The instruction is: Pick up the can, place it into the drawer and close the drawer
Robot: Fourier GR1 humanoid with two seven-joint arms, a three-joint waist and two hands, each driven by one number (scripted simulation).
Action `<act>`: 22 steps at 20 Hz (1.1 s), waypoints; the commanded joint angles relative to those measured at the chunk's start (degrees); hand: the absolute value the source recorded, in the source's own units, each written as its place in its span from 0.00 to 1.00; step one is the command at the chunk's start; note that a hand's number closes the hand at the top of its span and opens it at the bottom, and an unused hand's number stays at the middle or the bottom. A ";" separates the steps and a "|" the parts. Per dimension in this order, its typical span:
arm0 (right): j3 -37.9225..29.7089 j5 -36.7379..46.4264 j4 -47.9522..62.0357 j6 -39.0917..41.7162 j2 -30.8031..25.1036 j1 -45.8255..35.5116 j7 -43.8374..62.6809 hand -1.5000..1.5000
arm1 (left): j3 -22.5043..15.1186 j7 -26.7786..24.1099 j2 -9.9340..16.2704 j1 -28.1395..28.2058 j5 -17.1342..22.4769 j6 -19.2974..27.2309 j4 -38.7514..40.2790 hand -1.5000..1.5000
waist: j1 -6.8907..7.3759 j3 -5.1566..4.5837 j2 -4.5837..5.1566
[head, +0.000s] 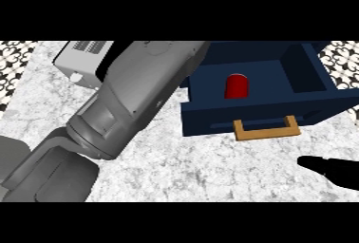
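Right robot hand (pixel 335 172) sits at the lower right edge of the head view, black, low over the bench (pixel 210 166); only part of it shows, one finger pointing left, looks straight rather than curled, holding nothing, though most of the hand is cut off by the frame so that's a soft call. Left robot hand: not visible; the left forearm (pixel 133 95) comes up from the lower left as a big grey mass, runs diagonally to the top centre and ends out of sight near the drawer's left rear corner, so can't tell its fingers. One can (pixel 237 86), red, inside the drawer (pixel 266 111), roughly mid-compartment, apart from the walls; whether it stands or lies I can't tell from this steep angle. One drawer, dark blue, pulled open, front panel toward the robot, one tan handle (pixel 266 129) on the front. Handle is up and left of the right hand, apart from it. One other item: a light grey box-like appliance (pixel 80 59) at upper left, with a slotted top, partly hidden behind the left forearm. The forearm also covers the drawer's left edge. Bench is white-grey marbled stone; patterned tile (pixel 14 61) shows past its left and upper right edges.
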 commanded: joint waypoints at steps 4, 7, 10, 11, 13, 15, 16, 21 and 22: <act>6.21 13.60 9.34 -1.20 -3.40 -7.06 -4.24 0.00 | 0.21 -2.13 0.00 -0.94 2.33 0.65 1.08 0.00 | 0.66 0.03 0.28; 11.94 21.80 14.11 -3.32 -2.10 -10.40 -2.49 0.00 | -0.19 -2.13 0.00 -1.73 1.89 0.27 1.01 0.00 | 2.85 -0.08 -0.26; 12.28 24.36 19.92 -5.84 -1.61 -10.47 -7.24 0.00 | -0.72 -3.21 0.00 -0.87 1.03 0.54 2.64 0.00 | 2.81 -0.02 -0.52; 15.39 27.86 22.19 -5.54 -1.40 -13.35 -5.56 0.00 | -1.92 -1.56 0.00 -0.93 1.08 0.62 1.23 0.00 | 3.62 -0.06 -0.73; 17.39 31.44 26.09 -7.51 -0.36 -13.12 -6.50 0.00 | -0.16 0.47 0.00 -4.15 1.28 -0.30 2.77 0.00 | 3.77 -0.06 -0.73; 17.36 33.91 32.13 -10.02 -1.37 -12.49 -11.13 0.00 | -1.31 -1.37 0.00 -1.36 1.34 0.89 0.92 0.00 | 3.63 -0.02 -0.82; 16.85 35.20 37.70 -12.13 0.44 -17.05 -10.29 0.00 | -0.11 -1.39 0.13 -1.55 0.93 -1.18 1.53 0.00 | 5.68 -0.07 -0.77; 17.27 40.19 49.60 -17.51 2.41 -22.36 -12.93 0.00 | 1.00 -0.16 3.03 0.05 0.84 -3.73 -0.06 0.00 | 6.14 -0.10 -1.19; 18.47 41.48 50.81 -16.80 3.14 -25.11 -12.13 0.00 | 1.90 -1.35 2.55 -1.36 0.77 -1.82 1.74 0.00 | 5.29 -0.08 -0.83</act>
